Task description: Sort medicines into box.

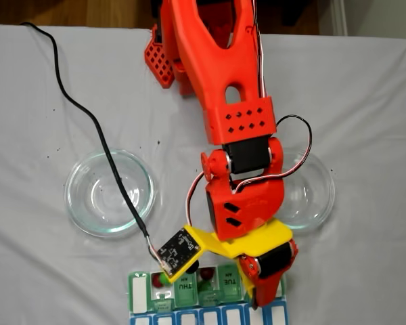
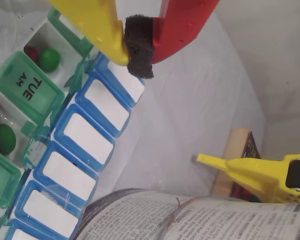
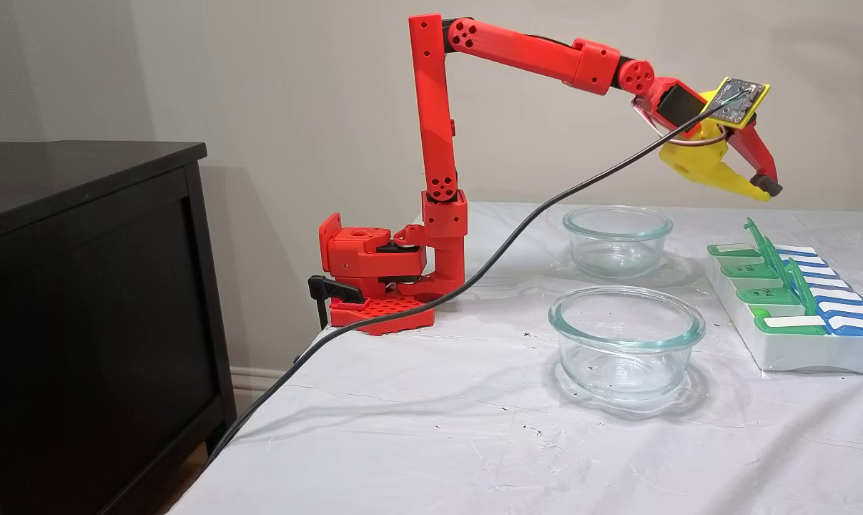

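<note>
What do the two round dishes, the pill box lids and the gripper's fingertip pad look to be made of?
The round dishes look like clear glass: thick rims, bright glints, cloth showing through. The green lids of the pill box look like translucent moulded plastic with printed letters. The pad at the gripper looks like dark, porous foam, matte and rough-edged.

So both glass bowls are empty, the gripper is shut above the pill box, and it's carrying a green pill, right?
Not quite. The gripper is shut with nothing but its black foam pad between the fingers, as the wrist view shows; it carries no pill. Both glass bowls are empty, and the gripper is above the pill box.
</note>
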You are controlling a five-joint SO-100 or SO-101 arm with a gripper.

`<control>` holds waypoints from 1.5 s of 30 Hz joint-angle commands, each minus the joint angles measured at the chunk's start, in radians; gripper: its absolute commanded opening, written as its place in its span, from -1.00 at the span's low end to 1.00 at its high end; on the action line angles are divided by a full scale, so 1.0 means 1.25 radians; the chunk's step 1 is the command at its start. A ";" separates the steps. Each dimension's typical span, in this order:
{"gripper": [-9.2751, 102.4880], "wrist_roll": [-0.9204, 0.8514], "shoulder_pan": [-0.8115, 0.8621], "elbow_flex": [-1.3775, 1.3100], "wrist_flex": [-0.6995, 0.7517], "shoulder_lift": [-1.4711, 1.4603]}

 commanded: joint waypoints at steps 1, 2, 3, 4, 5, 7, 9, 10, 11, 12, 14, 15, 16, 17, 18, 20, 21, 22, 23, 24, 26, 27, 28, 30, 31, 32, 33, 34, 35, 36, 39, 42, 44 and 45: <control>-0.84 -0.012 -0.011 -0.020 -0.042 -0.005; -0.84 -0.016 -0.013 -0.020 -0.040 -0.015; -0.84 -0.017 -0.015 -0.020 -0.040 -0.022; -0.84 -0.018 -0.017 -0.018 -0.043 -0.029; -0.84 -0.021 -0.018 -0.017 -0.045 -0.034; -0.84 -0.022 -0.021 -0.013 -0.048 -0.040; -0.84 -0.025 -0.023 -0.011 -0.050 -0.044; -0.84 -0.026 -0.023 -0.010 -0.050 -0.045; -0.84 -0.026 -0.025 -0.011 -0.045 -0.045; -0.84 -0.028 -0.025 -0.018 -0.029 -0.045; -0.84 -0.031 -0.027 -0.052 0.053 -0.043; -0.84 -0.031 -0.028 -0.067 0.097 -0.038; -0.84 -0.033 -0.031 -0.081 0.137 -0.034; -0.84 -0.034 -0.032 -0.088 0.162 -0.032; -0.84 -0.034 -0.033 -0.091 0.172 -0.032; -0.84 -0.037 -0.033 -0.094 0.185 -0.040; -0.84 -0.038 -0.031 -0.101 0.193 -0.052; -0.84 -0.039 -0.029 -0.109 0.202 -0.066; -0.84 -0.039 -0.026 -0.115 0.207 -0.076; -0.84 -0.039 -0.022 -0.121 0.215 -0.085; -0.84 -0.042 -0.013 -0.137 0.231 -0.103; -0.84 -0.045 -0.010 -0.144 0.237 -0.112; -0.84 -0.048 -0.006 -0.145 0.238 -0.117; -0.84 -0.055 -0.002 -0.145 0.237 -0.124; -0.84 -0.058 -0.002 -0.144 0.238 -0.126; -0.84 -0.059 -0.002 -0.141 0.238 -0.129; -0.84 -0.061 -0.004 -0.140 0.239 -0.131; -0.84 -0.064 -0.006 -0.140 0.245 -0.135; -0.84 -0.069 -0.010 -0.144 0.258 -0.142; -0.84 -0.075 -0.012 -0.148 0.272 -0.150; -0.84 -0.091 -0.025 -0.172 0.323 -0.183; -0.84 -0.107 -0.034 -0.212 0.390 -0.218; -0.84 -0.110 -0.040 -0.236 0.428 -0.236; -0.84 -0.112 -0.044 -0.243 0.442 -0.242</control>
